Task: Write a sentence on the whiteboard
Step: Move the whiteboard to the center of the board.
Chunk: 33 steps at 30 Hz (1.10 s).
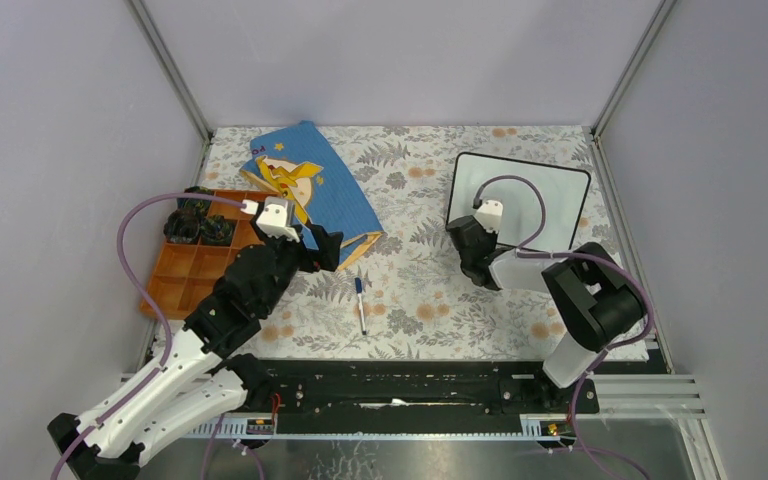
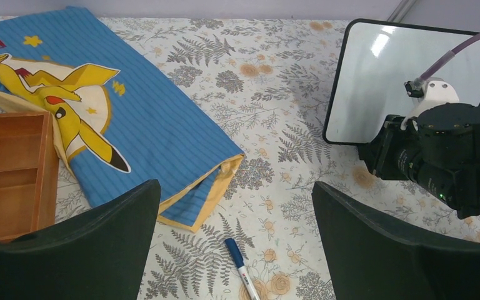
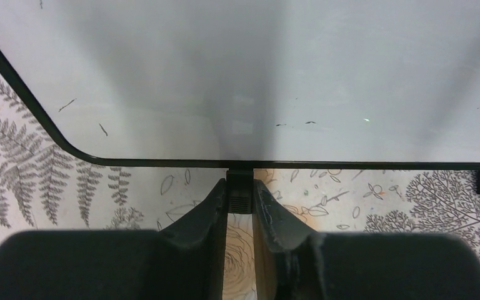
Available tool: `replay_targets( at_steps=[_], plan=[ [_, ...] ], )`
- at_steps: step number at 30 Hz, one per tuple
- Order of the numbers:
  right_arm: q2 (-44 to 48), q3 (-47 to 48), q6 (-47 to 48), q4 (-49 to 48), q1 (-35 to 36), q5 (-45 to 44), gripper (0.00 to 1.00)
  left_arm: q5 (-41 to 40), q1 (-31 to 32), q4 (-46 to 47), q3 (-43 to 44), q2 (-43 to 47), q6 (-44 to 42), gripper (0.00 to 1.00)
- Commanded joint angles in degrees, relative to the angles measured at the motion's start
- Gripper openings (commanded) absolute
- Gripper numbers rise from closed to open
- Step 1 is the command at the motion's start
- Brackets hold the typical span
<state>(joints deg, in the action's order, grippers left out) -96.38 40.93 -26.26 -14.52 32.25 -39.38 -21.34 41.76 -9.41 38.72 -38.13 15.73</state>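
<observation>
- Progress: nothing is written yet, and the marker [image 1: 360,305] lies loose on the worktop [image 1: 410,330], so all the writing is left.
- Whiteboard [image 1: 565,200]: glossy white with a thin black frame, blank (only faint specks), at the far right.
- Left gripper [image 2: 234,187]: wide open and empty, high over the near end of the blue towel.
- Right gripper [image 3: 240,186]: pinched on the board's black foot [image 3: 239,195] at its near edge.
</observation>
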Motion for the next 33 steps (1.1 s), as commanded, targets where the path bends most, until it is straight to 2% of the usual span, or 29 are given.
replay_targets(
  at_steps=[1, 8, 17, 27, 33],
  plan=[
    [4.8, -2.5, 1.5, 0.32, 1.38, 0.74, 0.0, 0.55, 0.42, 3.7, -0.38, 0.87, -0.97, 0.99],
    [9.63, -5.16, 0.4, 3.15, 6.69, -0.65, 0.0, 0.8, 0.54, 3.59, -0.43, 0.96, -0.96, 0.99],
    [13.37, -5.28, -8.14, 7.95, 13.93, -1.08, 0.0, 1.06, 0.75, 3.52, -0.37, 0.34, -0.96, 0.99],
    [4.14, 2.04, -19.61, 14.06, 26.04, -6.02, 0.0, 0.96, 0.95, 3.43, -0.53, -0.38, -1.14, 0.99],
    [-0.02, 6.53, -24.86, 18.71, 30.24, -8.78, 0.0, 0.54, 1.19, 3.34, -0.64, -0.79, -1.31, 0.99]
  ],
)
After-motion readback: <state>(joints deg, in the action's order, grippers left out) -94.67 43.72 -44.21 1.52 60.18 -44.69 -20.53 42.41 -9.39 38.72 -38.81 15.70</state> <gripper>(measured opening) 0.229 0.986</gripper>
